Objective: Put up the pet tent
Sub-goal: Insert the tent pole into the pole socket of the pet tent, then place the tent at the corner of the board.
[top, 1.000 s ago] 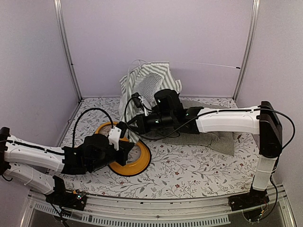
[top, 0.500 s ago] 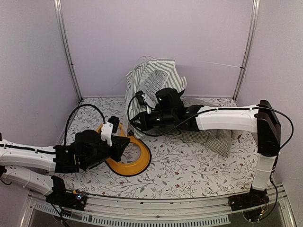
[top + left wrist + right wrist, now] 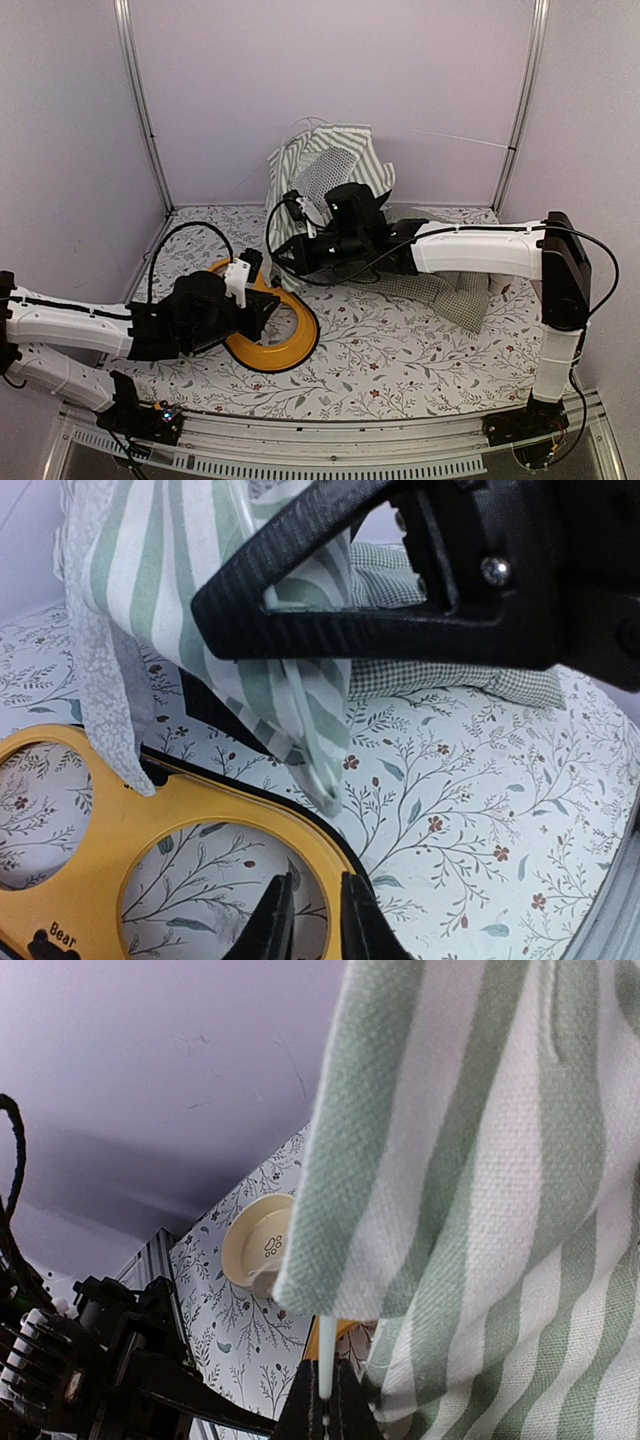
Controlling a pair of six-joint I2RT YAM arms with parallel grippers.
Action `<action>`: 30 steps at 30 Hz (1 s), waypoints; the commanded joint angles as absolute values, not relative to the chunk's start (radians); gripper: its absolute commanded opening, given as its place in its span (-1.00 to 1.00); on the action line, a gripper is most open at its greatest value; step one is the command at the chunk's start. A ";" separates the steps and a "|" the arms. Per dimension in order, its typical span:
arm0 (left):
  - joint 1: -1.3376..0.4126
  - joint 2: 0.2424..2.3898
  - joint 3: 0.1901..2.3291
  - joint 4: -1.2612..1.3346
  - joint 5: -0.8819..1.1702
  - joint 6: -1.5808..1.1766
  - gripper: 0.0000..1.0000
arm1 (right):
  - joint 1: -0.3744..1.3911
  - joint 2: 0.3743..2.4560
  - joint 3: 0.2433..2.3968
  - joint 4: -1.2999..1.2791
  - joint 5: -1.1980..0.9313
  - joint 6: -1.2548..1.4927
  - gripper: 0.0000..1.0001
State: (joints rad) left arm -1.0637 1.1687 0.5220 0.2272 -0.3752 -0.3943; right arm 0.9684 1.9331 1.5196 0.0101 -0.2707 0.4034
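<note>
Tent is bunched up above and behind R gripper, which is clamped on the thin white pole at the hem. Yellow ring lies just below L gripper, whose jaws are a crack apart w/ nothing btwn. I reckon R pinch must be firm and the lift slow so pole bows w/o slipping. L should take the hem corner just ahead.

Matt woven cloth pet tent, smooth yellow plastic ring.
</note>
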 commanded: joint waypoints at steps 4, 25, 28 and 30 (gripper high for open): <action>-1.034 1.200 0.564 0.279 -0.334 -0.386 -0.58 | 0.966 1.938 1.559 -0.002 -0.266 0.412 -1.00; -0.697 1.262 1.079 -0.127 -0.230 -0.369 0.14 | 1.002 1.795 1.261 0.043 -0.227 0.303 -0.02; -0.661 1.367 1.198 -0.181 -0.201 -0.350 0.14 | 1.003 1.754 1.228 0.036 -0.219 0.294 0.18; -0.653 1.417 1.259 -0.192 -0.163 -0.342 0.14 | 1.002 1.726 1.218 0.021 -0.210 0.293 0.30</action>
